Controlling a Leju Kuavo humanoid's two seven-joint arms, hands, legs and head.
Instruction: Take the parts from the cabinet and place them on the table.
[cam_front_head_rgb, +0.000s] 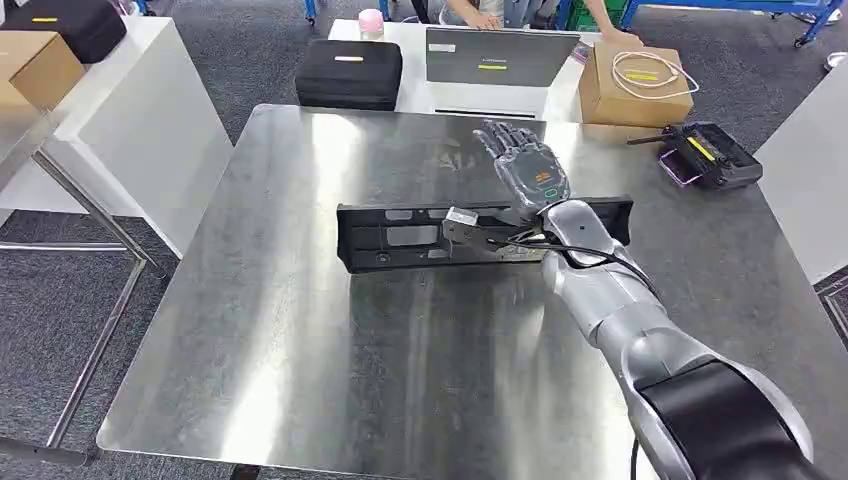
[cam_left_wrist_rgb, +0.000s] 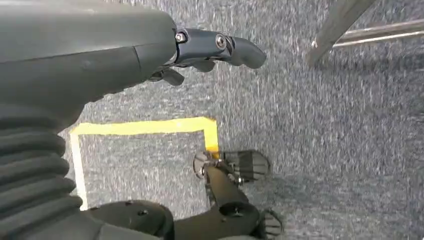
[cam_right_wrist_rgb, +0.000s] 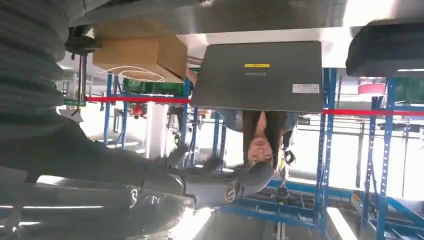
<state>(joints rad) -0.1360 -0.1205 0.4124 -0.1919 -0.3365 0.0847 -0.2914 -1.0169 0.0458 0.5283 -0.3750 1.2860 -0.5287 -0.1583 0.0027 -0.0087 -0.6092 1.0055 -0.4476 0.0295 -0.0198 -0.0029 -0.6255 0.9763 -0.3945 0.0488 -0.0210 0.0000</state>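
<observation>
A long black part (cam_front_head_rgb: 420, 238) lies flat across the middle of a shiny steel table (cam_front_head_rgb: 300, 380), the right wrist's small silver camera bracket above its centre. The right hand (cam_front_head_rgb: 525, 160) is above the table just past the part's far edge, palm down, fingers spread and holding nothing; its silver forearm crosses over the part's right end. The left hand (cam_left_wrist_rgb: 210, 50) hangs low over grey carpet (cam_left_wrist_rgb: 325, 150) marked with a corner of yellow tape (cam_left_wrist_rgb: 150, 126); its fingers look loosely curled with nothing in them, though I cannot tell this for sure.

Beyond the steel table, a white table (cam_front_head_rgb: 560, 100) carries an open grey laptop (cam_front_head_rgb: 500, 55), a black case (cam_front_head_rgb: 350, 72) and a cardboard box (cam_front_head_rgb: 640, 90) with a coiled white cable on top. A person sits behind the laptop. Blue shelving racks (cam_right_wrist_rgb: 380, 150) stand farther back in the room.
</observation>
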